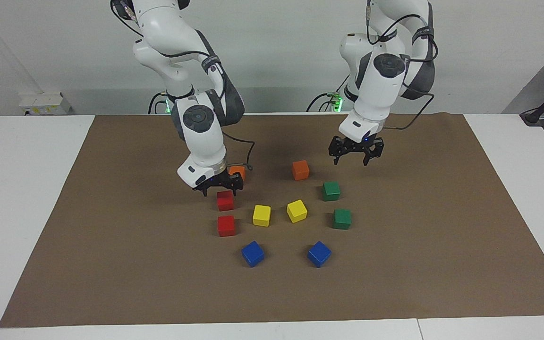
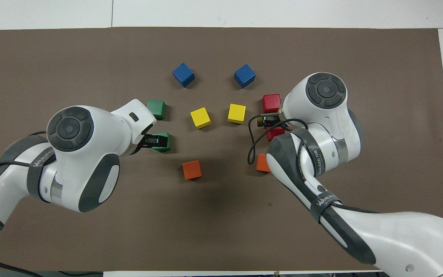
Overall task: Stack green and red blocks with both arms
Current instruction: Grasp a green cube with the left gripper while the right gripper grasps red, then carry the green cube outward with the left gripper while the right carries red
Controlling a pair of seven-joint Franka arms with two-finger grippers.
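Facing view.
- Brown mat (image 1: 88,264) on a white table; ten cubes laid out on it.
- Nearer red block (image 1: 225,200): directly under the right gripper (image 1: 218,188), which sits low over it, fingers spread wide, nothing held. Whether the fingertips touch the block I cannot tell.
- Farther red block (image 1: 226,225): just beside the first, flat on the mat, free.
- Nearer green block (image 1: 331,191) and farther green block (image 1: 342,219): toward the left arm's end, close together, both free.
- Left gripper (image 1: 351,161): up in the air above the mat close to the nearer green block, fingers spread wide, empty.
- Also present: two yellow cubes (image 1: 261,215) between the red and green pairs; two blue cubes (image 1: 252,253) farthest from the robots; one orange cube (image 1: 300,170) in the open, another (image 1: 238,172) half hidden by the right wrist.

Overhead view.
- Left gripper (image 2: 153,141) covers part of the nearer green block (image 2: 164,141); the farther green block (image 2: 156,108) lies clear.
- Right gripper (image 2: 268,120) covers most of the nearer red block (image 2: 276,133); the farther red block (image 2: 271,103) shows beside the wrist.

Handling, as judged.
- Blocks look light, rigid and matte, so unlikely to slip or crush.
- Best hold: two opposite flat side faces, about mid-height, fingers square to the faces, leaving the underside free to seat flat on the partner cube.
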